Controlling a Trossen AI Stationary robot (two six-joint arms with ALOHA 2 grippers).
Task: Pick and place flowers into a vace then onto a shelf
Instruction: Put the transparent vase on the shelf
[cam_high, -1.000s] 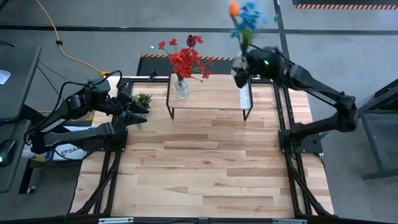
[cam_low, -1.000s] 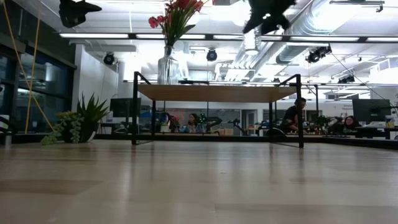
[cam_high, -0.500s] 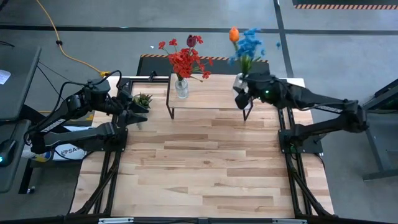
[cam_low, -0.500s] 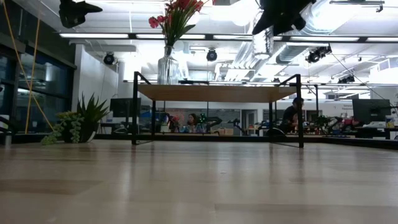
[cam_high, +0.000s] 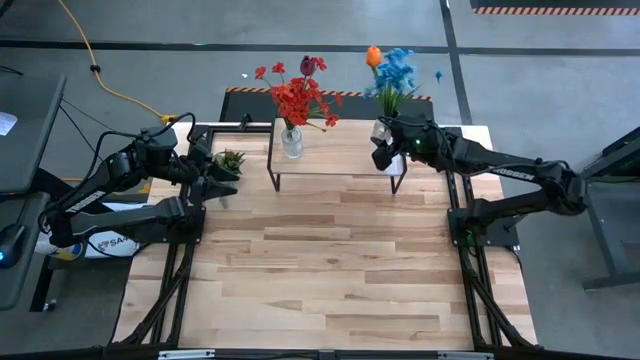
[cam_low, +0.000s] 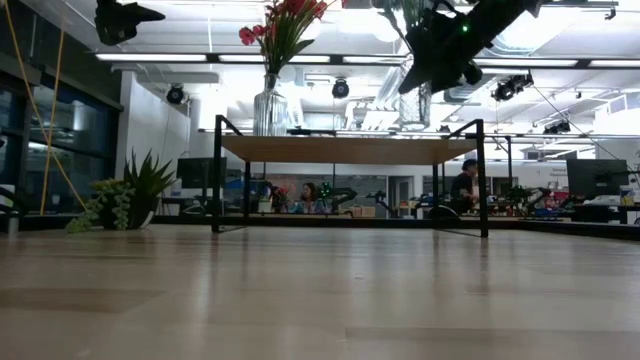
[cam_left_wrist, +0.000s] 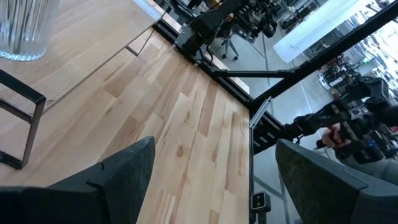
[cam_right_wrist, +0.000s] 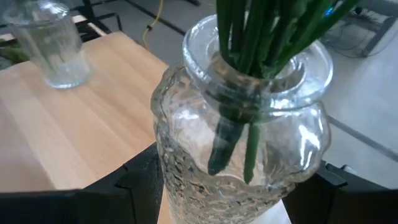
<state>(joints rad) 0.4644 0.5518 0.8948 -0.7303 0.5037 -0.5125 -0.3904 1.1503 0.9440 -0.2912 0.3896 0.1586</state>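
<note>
Table (cam_high: 330, 270): shelf (cam_high: 335, 150) + sm plant (cam_high: 230, 159). Shelf: 1 vase (cam_high: 291, 142) w/ red flowers (cam_high: 297, 97).

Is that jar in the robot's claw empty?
No. Green stems stand inside the glass jar held by the right gripper.

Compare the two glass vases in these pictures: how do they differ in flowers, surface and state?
The left vase holds red and maroon blooms; the right vase holds blue blooms and an orange tulip. The left vase is ribbed; the right vase is pebbled with a wide lip. The left vase stands free on the shelf; the right gripper grips the right vase. Both are clear glass.
</note>
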